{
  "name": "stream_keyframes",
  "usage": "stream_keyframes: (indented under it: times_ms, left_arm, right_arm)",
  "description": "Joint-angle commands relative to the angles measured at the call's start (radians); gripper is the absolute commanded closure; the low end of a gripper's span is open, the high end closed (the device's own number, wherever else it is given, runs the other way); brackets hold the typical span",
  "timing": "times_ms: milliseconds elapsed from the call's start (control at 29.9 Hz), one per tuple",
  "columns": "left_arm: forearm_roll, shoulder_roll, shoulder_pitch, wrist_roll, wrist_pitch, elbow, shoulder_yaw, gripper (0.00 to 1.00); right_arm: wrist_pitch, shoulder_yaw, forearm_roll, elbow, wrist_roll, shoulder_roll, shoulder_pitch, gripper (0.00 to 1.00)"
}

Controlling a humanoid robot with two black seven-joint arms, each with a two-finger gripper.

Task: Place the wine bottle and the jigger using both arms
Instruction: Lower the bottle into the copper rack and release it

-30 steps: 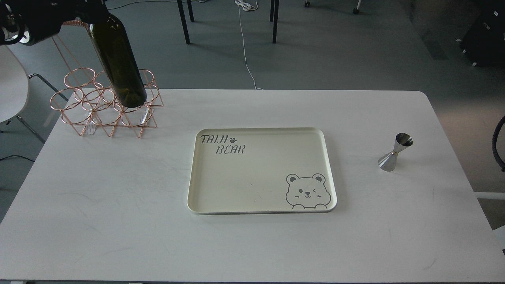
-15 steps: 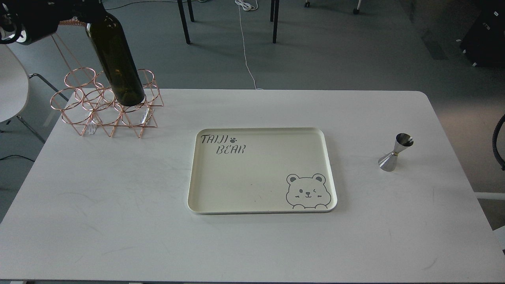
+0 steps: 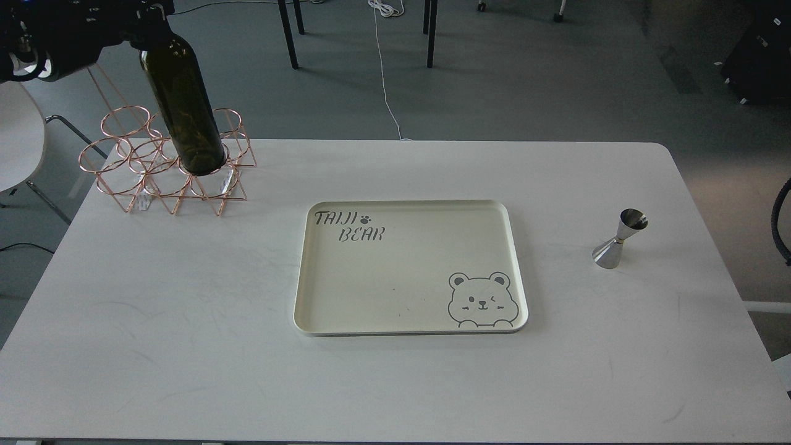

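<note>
Premises present as a lab or office test space: grey carpeted floor (image 3: 525, 80), a loose white cable (image 3: 386, 93) trailing across it, black metal furniture legs (image 3: 287, 34), a white moulded chair (image 3: 18, 142), and a plain white rectangular worktable (image 3: 185, 321).

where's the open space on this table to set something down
Inside the cream bear-print tray is bare. Bare tabletop lies between the tray and the steel hourglass jigger, and along the near edge. The far-left corner is crowded: copper wire rack with the dark green wine bottle.
</note>
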Motion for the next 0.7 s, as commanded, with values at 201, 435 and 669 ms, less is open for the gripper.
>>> stream_keyframes:
  times_ms: [201, 435, 669]
  left_arm:
    - [-0.007, -0.007, 0.005, 0.002, 0.011, 0.000, 0.002, 0.84]
    - [-0.014, -0.016, 0.042, 0.002, 0.034, 0.020, 0.002, 0.83]
    - [-0.019, -0.034, 0.074, 0.000, 0.035, 0.029, 0.002, 0.81]
  right_arm:
    - [0.000, 0.000, 0.000, 0.000, 0.000, 0.002, 0.002, 0.02]
    - [0.000, 0.000, 0.000, 0.000, 0.000, -0.001, 0.002, 0.02]
    - [0.000, -0.001, 0.000, 0.000, 0.000, 0.002, 0.000, 0.02]
